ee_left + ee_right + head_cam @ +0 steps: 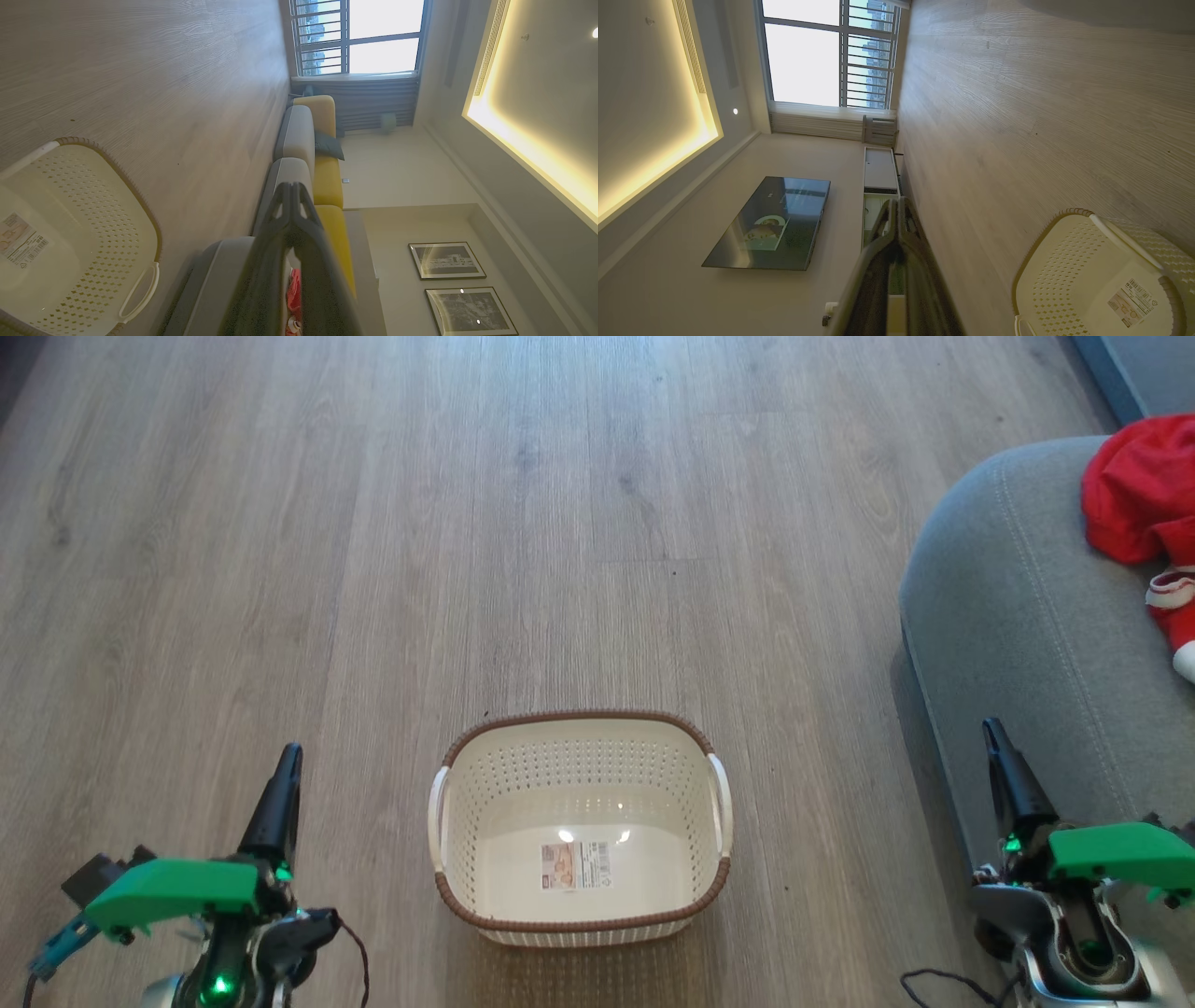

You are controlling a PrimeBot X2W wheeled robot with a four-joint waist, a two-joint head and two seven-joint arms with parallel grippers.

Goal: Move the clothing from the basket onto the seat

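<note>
Your job looks done as far as the pictures tell: the basket (579, 721) sits bare between your two grippers, nothing in it but a printed label (575, 864) on its bottom, and the clothing (1134, 499) lies on the seat (1008, 616), ahead of your right gripper (991, 733) and a little to its outer side, well apart from its fingertips. The red bundle runs off the edge of the head view, so you cannot tell whether all of it rests on the cushion, though no fabric trails toward the basket or onto the wooden floor (373, 523). I'd judge nothing is left but to confirm the garment lies secure. Your right gripper has its two dark fingers pressed together, holding nothing and touching nothing that you can see, poised by the seat's rounded front edge. Your left gripper (289, 756) is likewise closed tight and empty, hovering over the floor with the basket off to its inner side, near but apart
</note>
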